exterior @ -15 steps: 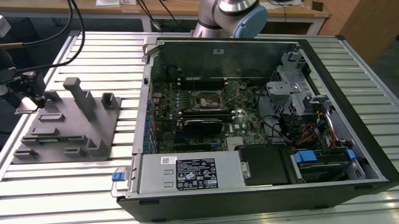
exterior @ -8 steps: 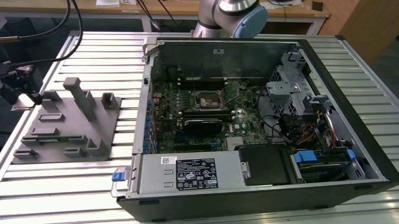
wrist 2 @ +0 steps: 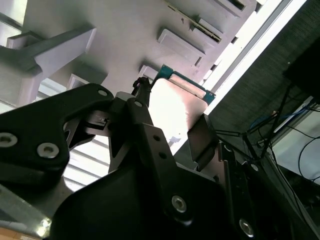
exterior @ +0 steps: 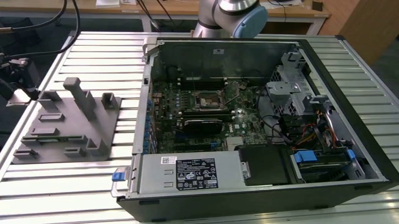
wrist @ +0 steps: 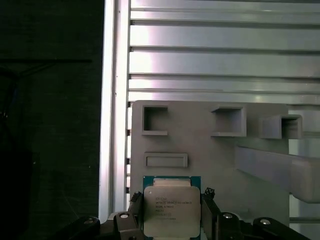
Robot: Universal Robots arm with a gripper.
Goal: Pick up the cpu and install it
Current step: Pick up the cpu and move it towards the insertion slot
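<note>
The cpu (wrist: 171, 210) is a small square chip with a silvery top and a green rim. It sits between the two black fingers of my gripper (wrist: 171, 216), which press against its opposite sides. In the second wrist view the cpu (wrist 2: 176, 107) glares bright between the fingers (wrist 2: 144, 107), well above the grey holder block (wrist 2: 125, 35). In the exterior view my gripper (exterior: 18, 77) is at the far left, at the holder block's (exterior: 68, 130) left corner. The chip hangs in the air, not resting on the block. The motherboard's black socket frame (exterior: 208, 99) lies in the open computer case.
The open computer case (exterior: 262, 186) fills the exterior view's right half of the slatted metal table (exterior: 62, 186). Tall grey posts (exterior: 80, 95) rise from the holder block beside my gripper. Cables and drive cages crowd the case's right side (exterior: 305, 121). The arm's base (exterior: 231, 16) stands behind the case.
</note>
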